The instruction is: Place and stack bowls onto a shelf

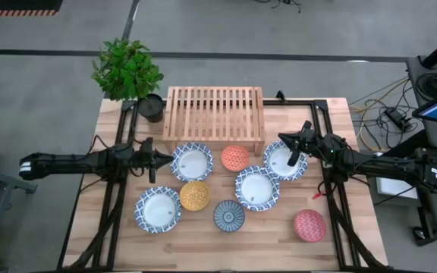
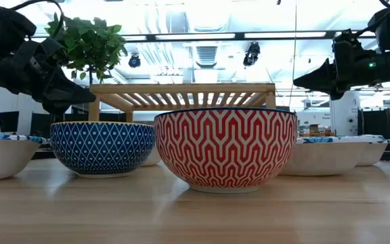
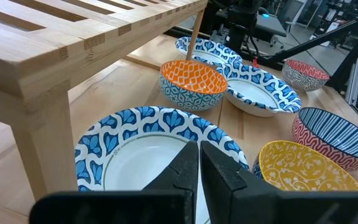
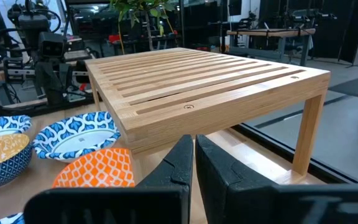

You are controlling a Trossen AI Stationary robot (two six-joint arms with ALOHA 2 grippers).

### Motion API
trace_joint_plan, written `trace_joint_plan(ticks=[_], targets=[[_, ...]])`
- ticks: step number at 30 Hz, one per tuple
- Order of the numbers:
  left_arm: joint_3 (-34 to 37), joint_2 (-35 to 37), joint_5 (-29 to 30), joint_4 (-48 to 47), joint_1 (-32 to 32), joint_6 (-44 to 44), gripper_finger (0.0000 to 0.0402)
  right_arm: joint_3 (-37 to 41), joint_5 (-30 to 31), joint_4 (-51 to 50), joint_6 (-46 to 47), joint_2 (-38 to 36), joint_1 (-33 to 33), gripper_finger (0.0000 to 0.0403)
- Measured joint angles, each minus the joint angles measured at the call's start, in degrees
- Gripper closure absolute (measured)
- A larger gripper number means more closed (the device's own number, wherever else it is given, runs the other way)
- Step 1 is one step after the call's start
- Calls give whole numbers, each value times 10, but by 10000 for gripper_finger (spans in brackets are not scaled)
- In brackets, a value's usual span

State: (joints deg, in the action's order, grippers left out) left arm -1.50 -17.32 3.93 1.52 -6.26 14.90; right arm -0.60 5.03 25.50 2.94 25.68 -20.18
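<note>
The light-wood shelf (image 1: pixel 213 120) stands at the table's far middle with nothing on its slatted top. Several bowls rest upright on the table in front of it: wide white ones with blue rims (image 1: pixel 192 161) (image 1: pixel 285 160) (image 1: pixel 257 187), and smaller orange (image 1: pixel 235 158), yellow (image 1: pixel 195 195), blue-grey (image 1: pixel 229 215) and red (image 1: pixel 309 225) ones. My left gripper (image 1: pixel 167 158) hovers shut at the left rim of a white bowl (image 3: pixel 135 155). My right gripper (image 1: pixel 281 138) hovers shut above the far edge of another white bowl, pointing at the shelf (image 4: pixel 210 81).
A dark plant pot (image 1: pixel 152 107) with a leafy plant (image 1: pixel 126 68) stands at the shelf's far left corner. A fourth white bowl (image 1: pixel 158 210) sits near the left front. Black frame rails (image 1: pixel 328 121) run along the table's sides and back.
</note>
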Motion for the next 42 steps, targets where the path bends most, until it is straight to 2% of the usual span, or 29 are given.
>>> trace_joint_plan(ticks=[5,11,17,22,25,28,30,35,42], targets=[[0,0,1,0,0,-16,402,0,0,0,0,0,0,394],[0,0,1,5,0,-164,402,0,0,0,0,0,0,394],[0,-6,8,182,1,25,402,0,0,0,2,0,0,394],[0,-12,-14,282,2,66,402,0,0,1,57,0,0,394],[-4,-13,-15,295,2,77,402,0,-1,1,127,0,0,394],[-13,-13,-15,299,2,78,402,0,-18,0,291,0,0,394],[-17,-16,-15,298,2,78,402,0,-20,0,348,0,0,394],[-24,-23,-2,300,2,78,402,0,-43,-1,364,2,14,394],[-29,-62,-20,338,7,129,402,0,-20,50,361,4,84,394]])
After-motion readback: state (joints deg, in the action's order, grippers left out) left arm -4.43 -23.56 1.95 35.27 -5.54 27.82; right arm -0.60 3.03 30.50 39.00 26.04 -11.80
